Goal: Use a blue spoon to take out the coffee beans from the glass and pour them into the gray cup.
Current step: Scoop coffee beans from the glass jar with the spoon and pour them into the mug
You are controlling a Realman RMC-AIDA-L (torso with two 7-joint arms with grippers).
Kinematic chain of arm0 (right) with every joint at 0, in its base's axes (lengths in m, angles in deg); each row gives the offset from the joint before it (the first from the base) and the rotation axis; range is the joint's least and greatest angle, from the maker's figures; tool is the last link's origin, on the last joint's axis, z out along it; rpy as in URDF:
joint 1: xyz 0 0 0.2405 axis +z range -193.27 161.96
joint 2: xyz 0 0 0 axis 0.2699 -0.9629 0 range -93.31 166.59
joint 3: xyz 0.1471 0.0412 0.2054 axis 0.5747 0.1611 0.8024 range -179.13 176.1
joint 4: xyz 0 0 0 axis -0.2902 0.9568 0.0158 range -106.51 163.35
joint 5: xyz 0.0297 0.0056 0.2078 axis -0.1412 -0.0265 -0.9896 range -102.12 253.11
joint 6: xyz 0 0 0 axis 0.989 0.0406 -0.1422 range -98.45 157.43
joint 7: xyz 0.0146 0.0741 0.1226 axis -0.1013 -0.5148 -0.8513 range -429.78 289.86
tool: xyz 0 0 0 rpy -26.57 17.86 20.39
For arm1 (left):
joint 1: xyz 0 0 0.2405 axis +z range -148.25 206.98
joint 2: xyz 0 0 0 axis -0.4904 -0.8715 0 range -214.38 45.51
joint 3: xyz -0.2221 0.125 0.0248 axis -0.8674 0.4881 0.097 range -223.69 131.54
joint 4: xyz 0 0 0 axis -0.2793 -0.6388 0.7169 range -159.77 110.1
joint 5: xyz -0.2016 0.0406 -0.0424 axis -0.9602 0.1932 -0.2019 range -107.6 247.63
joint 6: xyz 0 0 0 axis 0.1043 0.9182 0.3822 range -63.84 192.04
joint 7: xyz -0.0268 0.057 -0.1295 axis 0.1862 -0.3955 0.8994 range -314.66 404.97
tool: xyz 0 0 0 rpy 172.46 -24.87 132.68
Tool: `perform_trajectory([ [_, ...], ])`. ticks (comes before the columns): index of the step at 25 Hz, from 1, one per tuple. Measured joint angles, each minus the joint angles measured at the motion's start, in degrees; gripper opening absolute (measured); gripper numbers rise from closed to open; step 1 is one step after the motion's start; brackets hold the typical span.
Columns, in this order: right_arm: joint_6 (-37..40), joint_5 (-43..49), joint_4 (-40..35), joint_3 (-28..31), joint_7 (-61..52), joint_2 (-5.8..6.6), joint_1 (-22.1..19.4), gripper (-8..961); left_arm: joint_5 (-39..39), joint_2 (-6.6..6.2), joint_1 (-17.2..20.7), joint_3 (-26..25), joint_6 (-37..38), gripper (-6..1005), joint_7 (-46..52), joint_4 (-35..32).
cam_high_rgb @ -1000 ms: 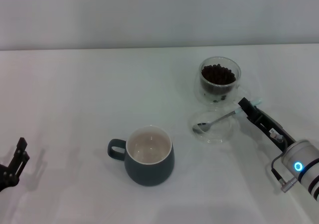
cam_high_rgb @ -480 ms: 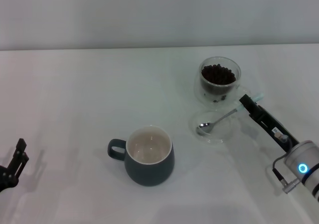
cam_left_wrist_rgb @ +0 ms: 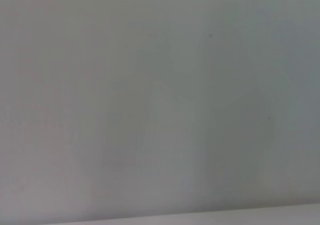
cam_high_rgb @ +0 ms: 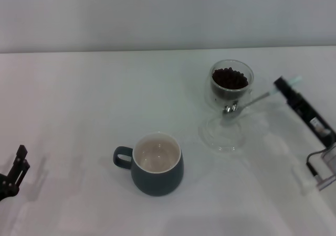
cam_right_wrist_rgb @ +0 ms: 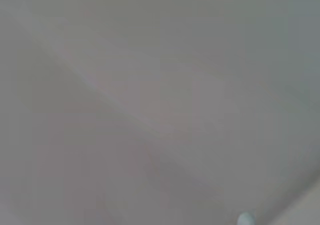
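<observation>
**Spoon held aloft beside the glass**

Head view: the blue spoon [cam_high_rgb: 251, 100] is gripped at its pale handle end by the right gripper [cam_high_rgb: 283, 86], fingers closed on it. Its long axis slopes down from the gripper, so the shiny metal bowl points at the wall of the clear glass [cam_high_rgb: 231, 84], above a flat glass dish [cam_high_rgb: 222, 137]. Dark coffee beans [cam_high_rgb: 229, 78] fill the glass. The squat gray cup [cam_high_rgb: 154, 164], cream inside, stands well apart. The left gripper [cam_high_rgb: 14, 170] is parked at the table's near left edge, cut off; its fingers cannot be judged.

Left wrist view: only a blank pale surface is seen.

Right wrist view: mostly blurred; a pale rounded tip [cam_right_wrist_rgb: 245, 218] shows at the edge.
</observation>
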Motion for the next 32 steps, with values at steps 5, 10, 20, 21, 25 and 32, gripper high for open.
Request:
perform_trajectory([
  [5, 9.3, 2.4, -6.8, -0.6, -0.6, 0.08, 2.5, 144, -0.5, 0.06, -0.2, 0.0, 0.0, 756, 0.0, 0.4],
  [10, 11.7, 3.0, -14.9, -3.7, -1.0, 0.28, 7.0, 144, -1.0, 0.14, -0.3, 0.0, 0.0, 757, 0.0, 0.4],
  [20, 4.3, 2.6, -29.9, -16.2, -0.8, -0.02, 10.6, 145, -3.9, 0.16, -1.1, 0.0, 0.1, 757, 0.0, 0.0],
  [21, 3.1, 2.5, -30.5, -16.7, -0.6, -0.02, 10.8, 145, -4.0, 0.16, -1.2, 0.0, 0.1, 757, 0.0, 0.0],
  [25, -1.3, 2.4, -31.2, -17.7, 2.6, -0.18, 12.3, 145, -5.2, 0.24, -1.3, 0.0, 0.0, 757, 0.0, -0.2],
  [32, -6.6, 2.4, -31.3, -22.1, 5.0, -0.23, 13.5, 144, -6.3, 0.21, -2.0, 0.0, -0.4, 756, 4.0, 0.0],
])
